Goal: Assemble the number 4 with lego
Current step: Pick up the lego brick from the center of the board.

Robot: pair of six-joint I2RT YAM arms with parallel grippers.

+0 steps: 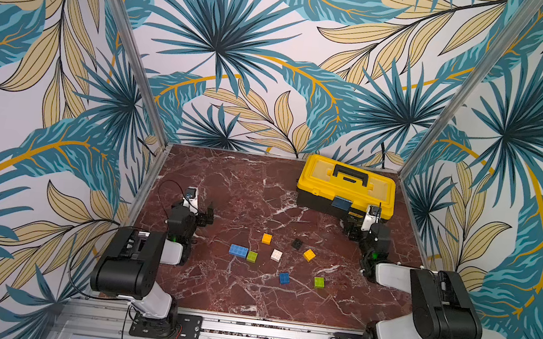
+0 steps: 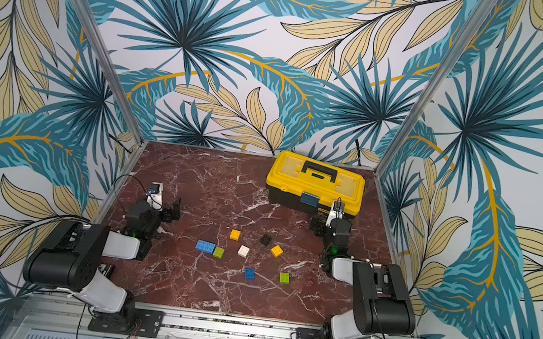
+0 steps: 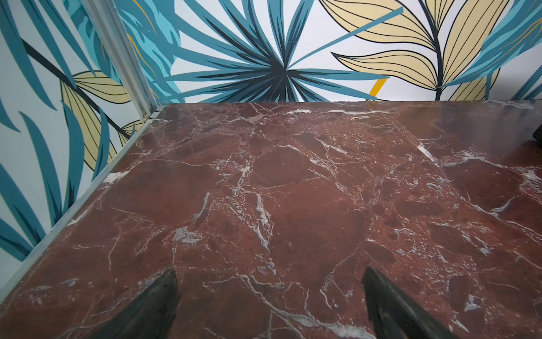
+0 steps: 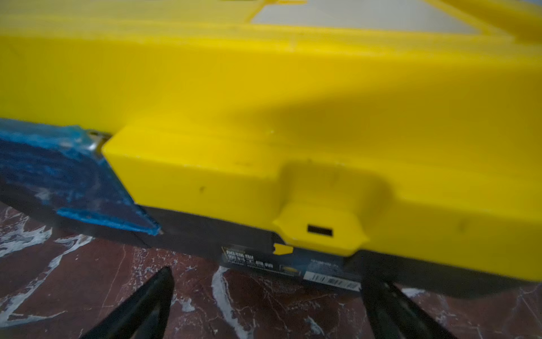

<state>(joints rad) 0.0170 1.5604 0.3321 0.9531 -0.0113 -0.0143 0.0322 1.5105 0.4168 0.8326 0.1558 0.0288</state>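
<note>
Left end effector (image 3: 269, 272) well apart from lego (image 1: 276, 255)

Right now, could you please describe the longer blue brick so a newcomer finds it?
From the yellow toolbox at the back, come forward to the loose bricks. The longer blue brick lies nearest the left arm, against a lime green brick; the other blue brick is shorter.

1. Both top views: we get bright, even, diffuse light. Shadows on the worktop (image 1: 260, 190) are soft and faint, and the lego (image 1: 276, 255) reads clear.
2. Wide-angle stretch: the frame posts (image 1: 128, 43) splay toward the upper corners.
3. Left wrist view: sharp, with a faint sheen along the worktop's far edge.
4. Right wrist view: we see the toolbox (image 4: 205, 88) soft and out of focus, with a broad shadow across its yellow front.
</note>
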